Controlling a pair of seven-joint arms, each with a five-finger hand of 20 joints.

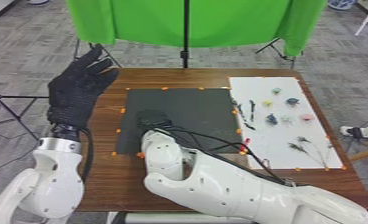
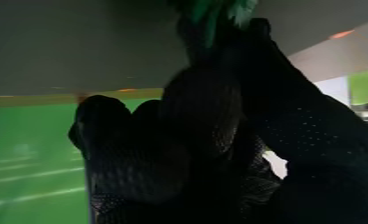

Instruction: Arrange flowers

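Right hand (image 1: 152,120) over the black mat (image 1: 203,105), thumb and finger pinching green foliage (image 2: 242,9) in right wrist view; left hand (image 1: 72,95) loosely spread near tabletop's (image 1: 111,186) far left corner.

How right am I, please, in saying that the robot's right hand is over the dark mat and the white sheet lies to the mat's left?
The side is wrong: in the head view, the white sheet lies to the right of the dark mat, and the right hand is over that mat.
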